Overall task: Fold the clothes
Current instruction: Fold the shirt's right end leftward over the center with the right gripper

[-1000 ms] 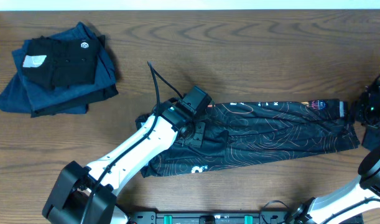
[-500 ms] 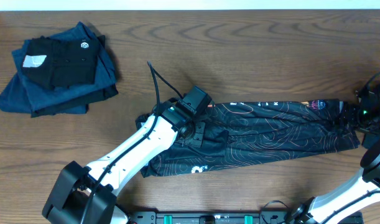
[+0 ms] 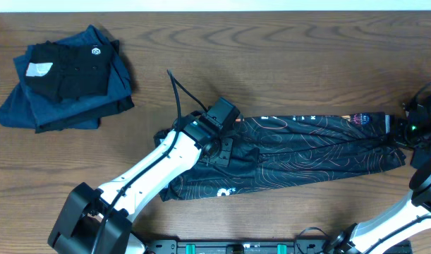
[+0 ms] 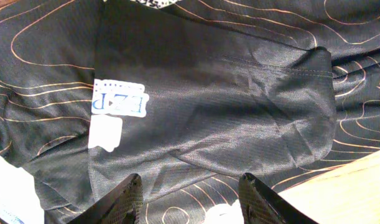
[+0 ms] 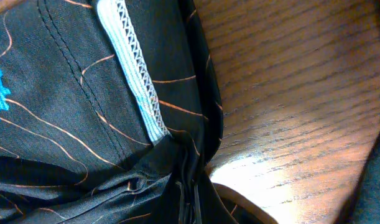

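Bright, even light from above; the close views are softer.
In the overhead view the tabletop (image 3: 286, 49) is sharp and evenly lit, with only soft, faint shadows. In the left wrist view the T-shirt (image 4: 208, 106) has a dull sheen, and the left claw (image 4: 193, 202) is slightly blurred. In the right wrist view white glare lies on the tabletop, and the right edge is dark and out of focus.

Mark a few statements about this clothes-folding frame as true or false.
1. A stack of folded dark clothes sits in the upper left of the overhead view. True.
2. The black T-shirt lies spread out flat and unfolded. False: it is folded into a long strip.
3. The left gripper is open above the T-shirt. True.
4. The right gripper hovers over the folded stack. False: it is at the T-shirt's end farthest from the stack.
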`<state>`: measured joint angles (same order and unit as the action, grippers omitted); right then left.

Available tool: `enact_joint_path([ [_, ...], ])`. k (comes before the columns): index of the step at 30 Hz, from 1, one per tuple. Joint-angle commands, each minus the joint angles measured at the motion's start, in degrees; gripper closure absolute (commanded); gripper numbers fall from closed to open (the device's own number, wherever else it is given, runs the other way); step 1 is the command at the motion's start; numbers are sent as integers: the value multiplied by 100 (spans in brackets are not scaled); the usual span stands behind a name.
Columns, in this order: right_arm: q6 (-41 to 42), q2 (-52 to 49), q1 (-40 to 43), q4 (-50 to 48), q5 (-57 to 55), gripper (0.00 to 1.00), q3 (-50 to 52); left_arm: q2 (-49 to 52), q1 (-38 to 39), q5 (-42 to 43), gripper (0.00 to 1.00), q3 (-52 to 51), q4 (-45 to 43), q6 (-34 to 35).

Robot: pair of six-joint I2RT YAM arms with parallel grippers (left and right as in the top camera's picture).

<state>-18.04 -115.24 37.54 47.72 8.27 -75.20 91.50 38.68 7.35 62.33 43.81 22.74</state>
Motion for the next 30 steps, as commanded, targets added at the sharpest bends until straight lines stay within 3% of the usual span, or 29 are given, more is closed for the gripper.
enact_joint_path([
  [1,315,-144,26,-35,13,99,44,-79,-170,13,48,87,11,68],
  [13,619,538,-439,492,-81,99,-452,-387,-1360,151,48,140,55,72],
  [30,1165,1019,-2990,1377,-546,99,-455,-385,-1467,208,48,133,114,66],
])
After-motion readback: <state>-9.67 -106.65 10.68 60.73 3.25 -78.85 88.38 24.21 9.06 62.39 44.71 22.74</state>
